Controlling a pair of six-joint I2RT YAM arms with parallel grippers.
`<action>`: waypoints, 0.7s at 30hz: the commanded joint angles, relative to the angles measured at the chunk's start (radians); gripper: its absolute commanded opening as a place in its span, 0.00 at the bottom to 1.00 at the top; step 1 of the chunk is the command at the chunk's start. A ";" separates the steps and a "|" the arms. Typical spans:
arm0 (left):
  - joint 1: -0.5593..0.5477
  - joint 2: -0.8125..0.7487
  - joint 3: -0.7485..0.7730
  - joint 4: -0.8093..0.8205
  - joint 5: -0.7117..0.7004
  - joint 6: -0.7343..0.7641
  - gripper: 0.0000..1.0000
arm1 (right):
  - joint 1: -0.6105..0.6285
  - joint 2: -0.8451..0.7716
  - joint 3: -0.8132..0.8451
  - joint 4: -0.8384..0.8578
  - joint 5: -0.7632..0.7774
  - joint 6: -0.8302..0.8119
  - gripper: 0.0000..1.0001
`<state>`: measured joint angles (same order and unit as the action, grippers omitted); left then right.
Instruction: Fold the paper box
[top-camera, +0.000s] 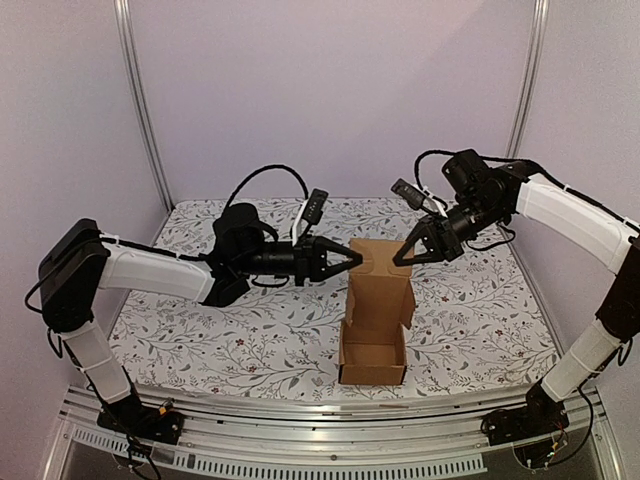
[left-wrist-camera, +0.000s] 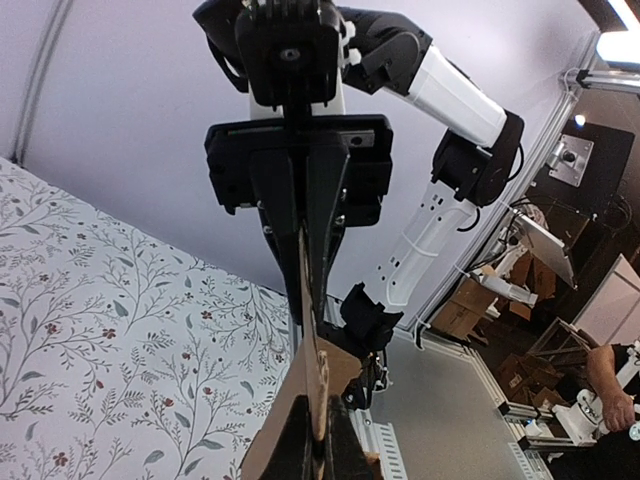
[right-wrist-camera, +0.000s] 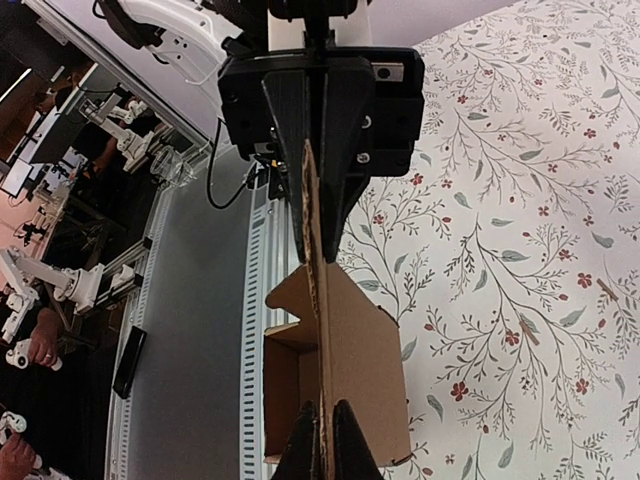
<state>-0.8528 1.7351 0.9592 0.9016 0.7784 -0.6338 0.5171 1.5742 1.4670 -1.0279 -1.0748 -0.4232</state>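
Observation:
The paper box (top-camera: 375, 300) is plain brown cardboard, partly folded into an open-ended cuboid. It is held up by both grippers, its open end facing the near edge. My left gripper (top-camera: 355, 256) reaches in from the left and is shut on the left part of the box's top flap. My right gripper (top-camera: 400, 257) comes from the right, shut on the right part of the top flap. In the left wrist view a cardboard edge of the box (left-wrist-camera: 285, 420) runs up between the closed left gripper (left-wrist-camera: 318, 450). In the right wrist view the box (right-wrist-camera: 365, 370) has its flap edge pinched in the right gripper (right-wrist-camera: 322, 440).
A floral cloth (top-camera: 200, 330) covers the table. An aluminium rail (top-camera: 300, 440) runs along the near edge, and metal posts (top-camera: 140, 100) stand at the back corners against pale walls. The two arms face each other closely over the box.

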 joint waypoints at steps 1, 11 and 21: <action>-0.010 0.008 0.020 0.009 0.000 0.002 0.00 | 0.006 -0.003 -0.001 0.090 0.127 0.071 0.00; -0.004 -0.001 0.023 -0.058 -0.010 0.035 0.00 | 0.012 -0.040 -0.025 0.054 0.163 0.020 0.00; 0.002 -0.047 0.029 -0.308 -0.164 0.184 0.22 | 0.018 -0.061 -0.014 0.018 0.215 -0.105 0.00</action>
<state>-0.8490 1.7317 0.9607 0.8246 0.7422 -0.5583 0.5312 1.5475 1.4574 -0.9890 -0.9394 -0.4824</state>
